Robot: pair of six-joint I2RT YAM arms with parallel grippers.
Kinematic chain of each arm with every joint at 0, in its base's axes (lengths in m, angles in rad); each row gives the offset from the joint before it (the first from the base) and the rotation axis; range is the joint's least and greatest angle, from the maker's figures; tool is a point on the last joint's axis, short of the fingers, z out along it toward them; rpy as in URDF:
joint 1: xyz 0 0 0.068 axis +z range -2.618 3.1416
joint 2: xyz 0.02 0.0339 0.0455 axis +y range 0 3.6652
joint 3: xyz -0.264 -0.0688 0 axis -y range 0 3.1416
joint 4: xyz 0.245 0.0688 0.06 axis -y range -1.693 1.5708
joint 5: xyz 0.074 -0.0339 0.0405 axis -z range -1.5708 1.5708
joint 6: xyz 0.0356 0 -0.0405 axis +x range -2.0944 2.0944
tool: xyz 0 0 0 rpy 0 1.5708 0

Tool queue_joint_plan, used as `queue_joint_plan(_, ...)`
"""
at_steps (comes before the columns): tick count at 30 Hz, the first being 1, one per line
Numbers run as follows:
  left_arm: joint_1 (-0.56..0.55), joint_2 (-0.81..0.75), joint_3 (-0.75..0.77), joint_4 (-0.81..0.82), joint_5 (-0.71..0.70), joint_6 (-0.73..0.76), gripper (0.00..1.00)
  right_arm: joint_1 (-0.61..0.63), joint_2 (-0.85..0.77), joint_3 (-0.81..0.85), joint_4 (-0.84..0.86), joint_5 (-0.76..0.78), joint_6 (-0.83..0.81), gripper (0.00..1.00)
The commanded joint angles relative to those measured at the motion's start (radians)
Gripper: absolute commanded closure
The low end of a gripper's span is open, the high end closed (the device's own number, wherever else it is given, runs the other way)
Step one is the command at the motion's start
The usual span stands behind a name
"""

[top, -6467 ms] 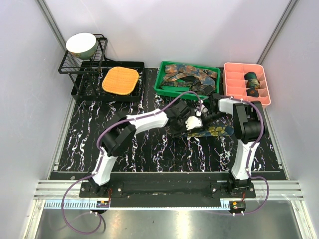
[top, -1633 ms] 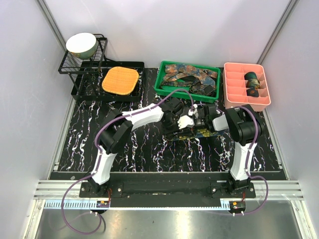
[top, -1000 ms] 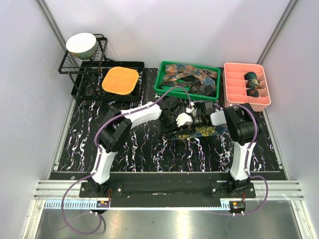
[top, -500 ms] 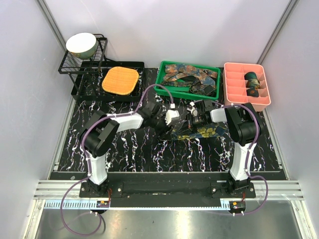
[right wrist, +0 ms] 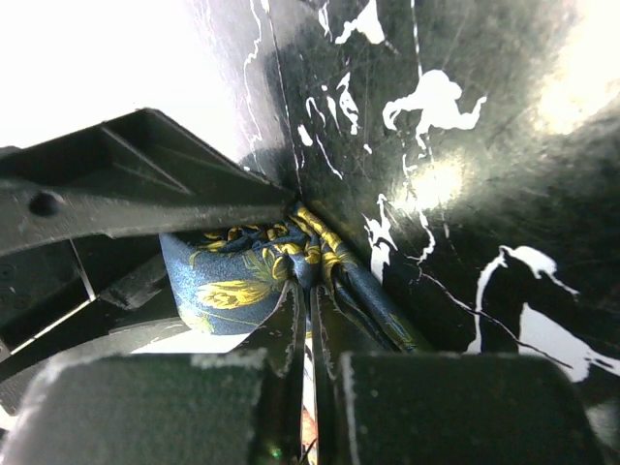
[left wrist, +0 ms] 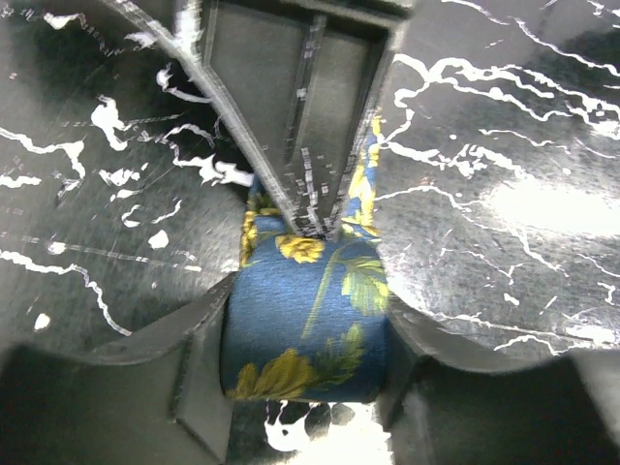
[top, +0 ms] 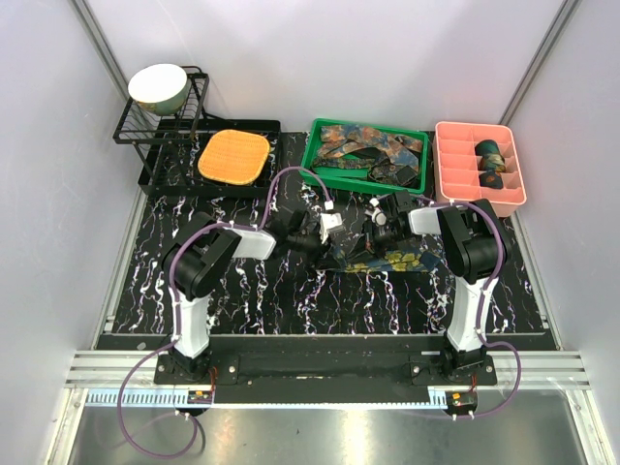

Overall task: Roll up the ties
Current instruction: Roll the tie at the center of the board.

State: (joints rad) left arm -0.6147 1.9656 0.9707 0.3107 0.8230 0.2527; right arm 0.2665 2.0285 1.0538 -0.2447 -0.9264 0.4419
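A navy tie with yellow flowers point(top: 402, 258) lies across the black marble mat, its left end bunched between my two grippers. My left gripper point(top: 325, 240) lies low on the mat. In the left wrist view its fingers point(left wrist: 184, 358) press both sides of a rolled part of the tie point(left wrist: 310, 329). My right gripper point(top: 373, 231) meets it from the right. In the right wrist view point(right wrist: 312, 300) its jaws are almost closed, pinching a fold of the tie point(right wrist: 232, 276). Rolled ties point(top: 490, 157) sit in the pink tray.
A green tray point(top: 312, 160) with several loose ties stands at the back centre. A pink divided tray point(top: 455, 170) stands at the back right. An orange waffle pad point(top: 233, 157) and a wire rack with a bowl point(top: 159, 85) stand at the back left.
My left arm has folded down and swung left, and its gripper has slid left along the mat with the tie's end. My right gripper has followed slightly left.
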Motion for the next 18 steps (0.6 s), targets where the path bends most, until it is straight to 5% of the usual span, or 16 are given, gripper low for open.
queue_joint_plan(1, -0.008, 0.036, -0.007, 0.018, -0.018, 0.032, 0.56, 0.014, 0.058, -0.002, -0.044, 0.239, -0.083, 1.00)
queue_joint_plan(9, -0.079, 0.007, 0.141, -0.521, -0.378, 0.291, 0.81, 0.017, 0.035, 0.107, -0.143, 0.115, -0.153, 0.94)
queue_joint_plan(14, -0.157, 0.071, 0.299, -0.729, -0.478, 0.286, 0.89, -0.009, -0.016, 0.193, -0.306, 0.040, -0.221, 0.66)
queue_joint_plan(18, -0.183, 0.154, 0.442, -0.889, -0.539, 0.258, 0.91, -0.073, -0.045, 0.192, -0.367, -0.012, -0.235, 0.56)
